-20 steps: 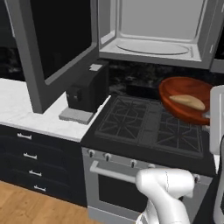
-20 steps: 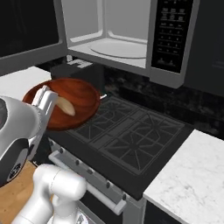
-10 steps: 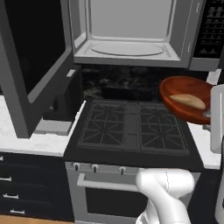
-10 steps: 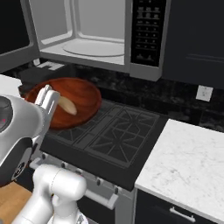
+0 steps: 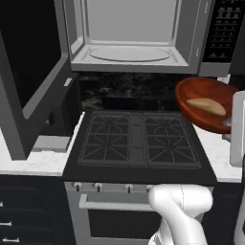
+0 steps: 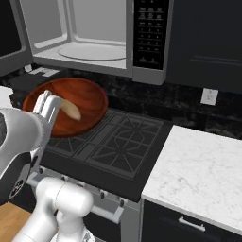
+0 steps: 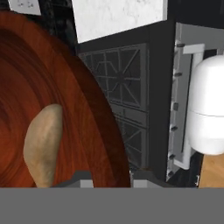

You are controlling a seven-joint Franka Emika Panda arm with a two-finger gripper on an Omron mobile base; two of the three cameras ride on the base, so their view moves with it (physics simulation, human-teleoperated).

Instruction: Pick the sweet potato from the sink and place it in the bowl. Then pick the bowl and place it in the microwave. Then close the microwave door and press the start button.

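From the left base camera we see the microwave [image 5: 131,36] mounted above a black stove [image 5: 136,141], its interior pale and its glass turntable bare. The microwave door [image 5: 31,81] stands swung out wide on the left. The bowl [image 5: 206,105], reddish brown, is held in the air over the stove's right edge, below and right of the oven mouth, with the sweet potato [image 5: 206,106] lying inside it.

From the right base camera, the bowl [image 6: 66,106] hangs over the stove's left burners, under the microwave [image 6: 94,35] opening. The pincer [image 6: 48,108] meets the bowl's near rim, and the sweet potato [image 6: 71,109] rests just beside it. A white marble bench [image 6: 201,177] lies to the right.

From the hand camera, the bowl [image 7: 96,118] rim runs between the fingertips, so we take the pincer as clenched on that rim. The sweet potato [image 7: 43,144] sits in the bowl's hollow.

We judge the second step is in hand: carrying the bowl to the microwave. Next it must rise, stay level, and slide onto the turntable.
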